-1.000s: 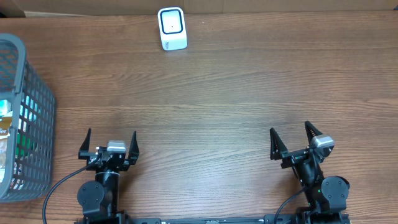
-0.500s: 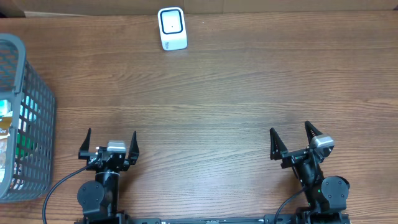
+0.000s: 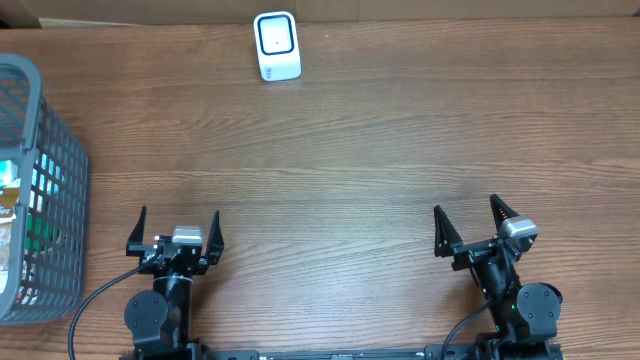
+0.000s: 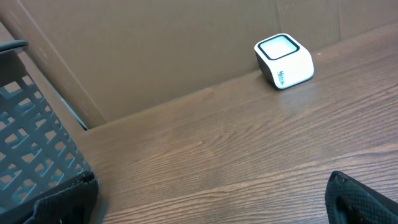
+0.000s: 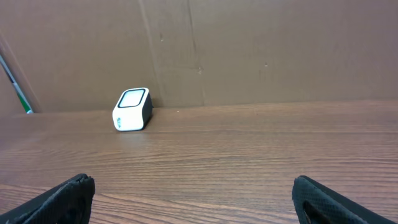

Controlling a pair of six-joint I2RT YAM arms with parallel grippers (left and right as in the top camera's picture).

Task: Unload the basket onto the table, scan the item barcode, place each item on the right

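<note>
Well beyond the left fingers (image 3: 141, 228) and right fingers (image 3: 441, 232), all spread, stands the scanner (image 3: 276, 45).

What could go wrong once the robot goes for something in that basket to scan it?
The packaged items lie low inside the grey basket, so the open left end effector could snag its mesh wall. The white scanner stands far off at the back of the table, so an item might slip on the way, or arrive with its barcode turned away.
</note>
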